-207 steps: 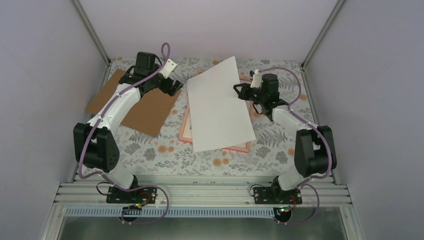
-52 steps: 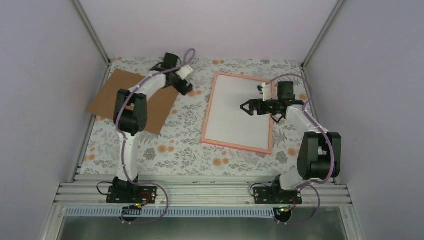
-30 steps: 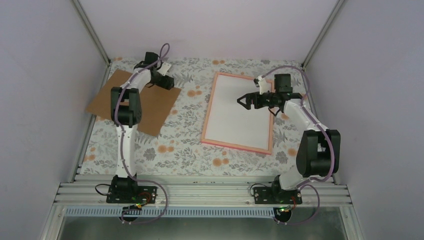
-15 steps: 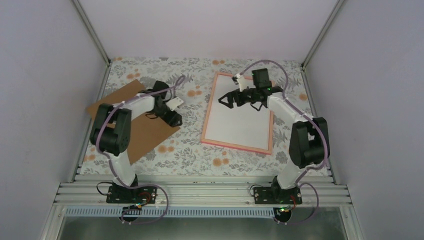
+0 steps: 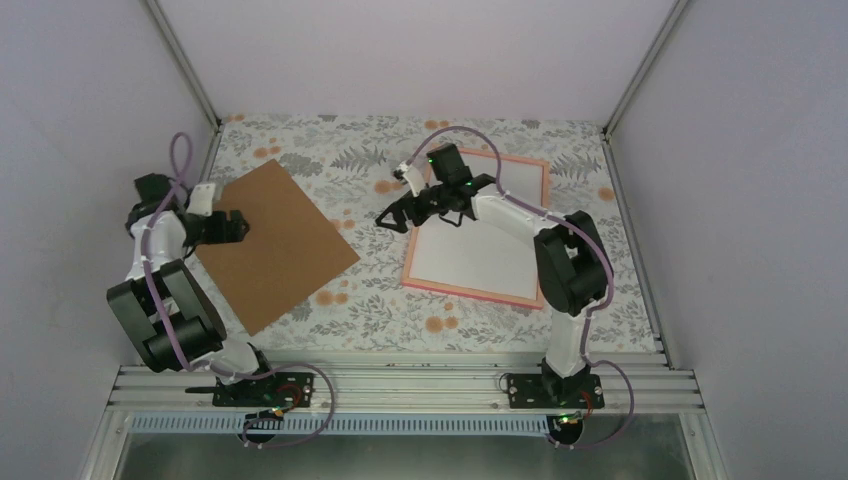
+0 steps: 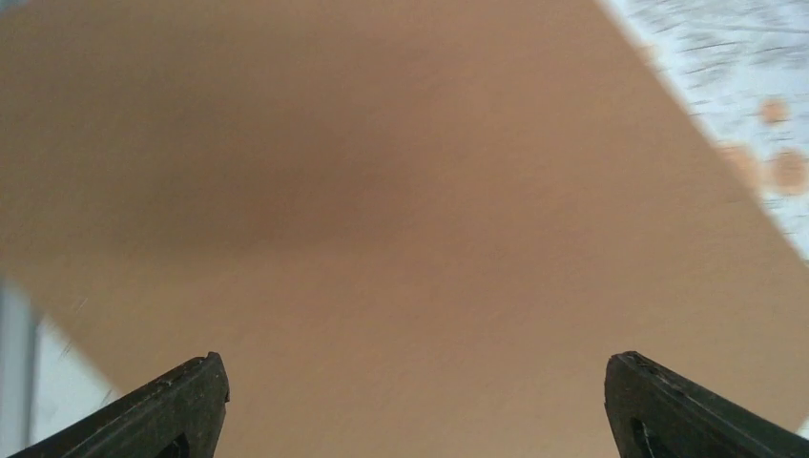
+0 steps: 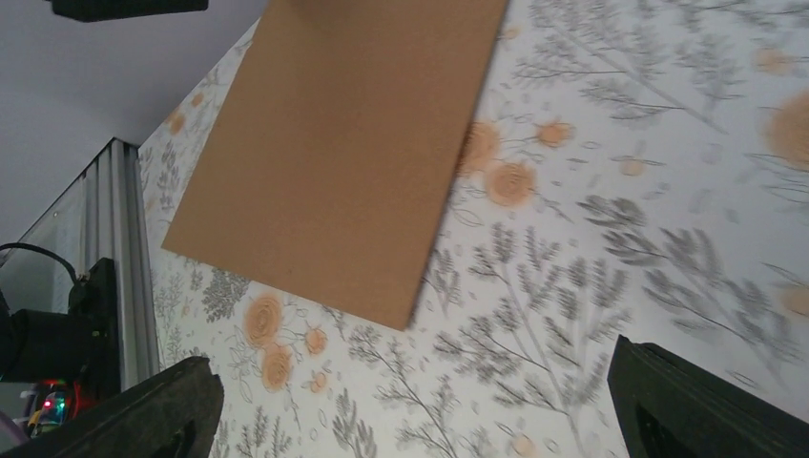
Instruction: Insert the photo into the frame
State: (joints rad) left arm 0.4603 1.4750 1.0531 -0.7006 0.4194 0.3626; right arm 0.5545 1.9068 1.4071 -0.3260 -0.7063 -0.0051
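1. Lying white side up, the photo (image 5: 478, 252) sits inside the frame (image 5: 468, 292), whose pink border shows around it on the right half of the flowered surface (image 5: 370, 300).
2. The right arm (image 5: 570, 265) reaches across the frame's far-left corner and hides part of the photo there in the top view.
3. The right jaws hang just past the frame's left edge, over bare surface between the frame and the brown cardboard board (image 5: 275, 240). The photo lies near them on the side toward the right wall, not between them.
4. The right jaws are released. In the right wrist view both fingertips (image 7: 143, 410) stand wide apart at the bottom corners, with only the surface (image 7: 620, 239) and the board (image 7: 353, 153) beyond.
5. The left arm (image 5: 165, 310) is folded by the left wall with its jaws at the board's left edge, well apart from the photo and the frame.
6. The left jaws are released too. The left wrist view shows the fingertips (image 6: 181, 405) spread wide, with the board (image 6: 401, 219) filling the view between them. Whether they touch it I cannot tell.
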